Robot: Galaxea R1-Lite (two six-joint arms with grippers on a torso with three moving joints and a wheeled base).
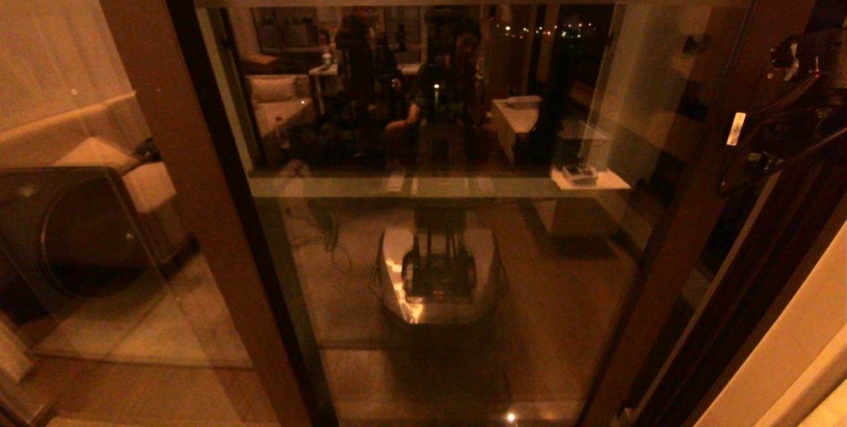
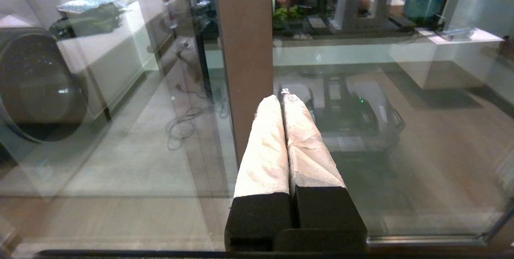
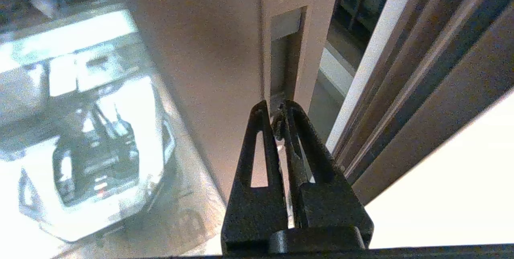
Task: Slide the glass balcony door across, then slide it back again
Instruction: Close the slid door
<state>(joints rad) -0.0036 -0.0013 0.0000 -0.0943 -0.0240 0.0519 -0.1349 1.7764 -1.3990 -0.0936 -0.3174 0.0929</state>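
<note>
right fingers [image 3: 278, 108] closed, tips at handle slot [image 3: 286, 54] | left fingers [image 2: 283, 102] closed, holding nothing

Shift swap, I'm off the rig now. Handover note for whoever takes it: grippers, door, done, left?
Right gripper: shut, empty, tips at the lower end of the narrow recessed handle slot; contact cannot be told.
Left gripper: shut, empty, parked, facing the brown frame post.
Tall brown-framed glass balcony door with the frosted top band: a narrow gap shows between its handle-side stile and the dark track rails, so it is not fully shut.
Done: cannot tell which slide this is.
Left: probably engage the slot, finish the slide.
</note>
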